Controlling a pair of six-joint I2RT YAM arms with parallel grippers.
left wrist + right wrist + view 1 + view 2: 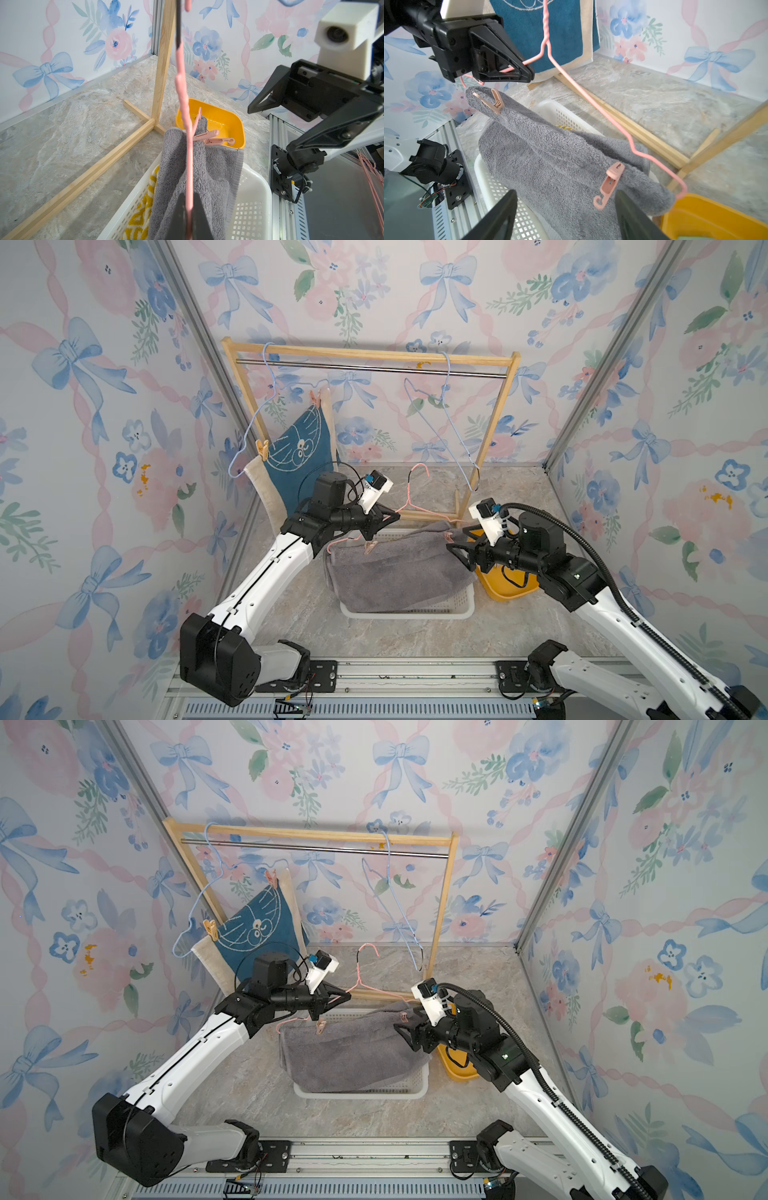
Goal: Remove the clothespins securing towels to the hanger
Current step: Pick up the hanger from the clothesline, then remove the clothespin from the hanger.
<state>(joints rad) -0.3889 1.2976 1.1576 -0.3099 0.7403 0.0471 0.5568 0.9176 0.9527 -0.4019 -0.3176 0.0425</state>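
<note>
My left gripper [388, 519] [189, 197] is shut on the wire of a pink hanger [409, 497] [583, 89], holding it over the white basket. A grey towel [395, 572] [550, 162] hangs from that hanger, pinned by two pink clothespins: one near the left gripper [370, 547] [496, 101], the other at the far end [448, 537] [610, 182]. My right gripper [457, 558] [565, 192] is open, with the far-end clothespin just ahead of its fingertips but untouched. A dark blue towel [305, 448] hangs on a blue hanger [249, 435] with two peach clothespins [262, 450] [316, 400].
The wooden rack [365, 354] stands at the back with a second, bare blue hanger [446, 414]. A white basket [407, 612] under the grey towel holds a yellow-and-white towel [143, 209]. A yellow bin [511, 587] sits beside the basket, under my right arm.
</note>
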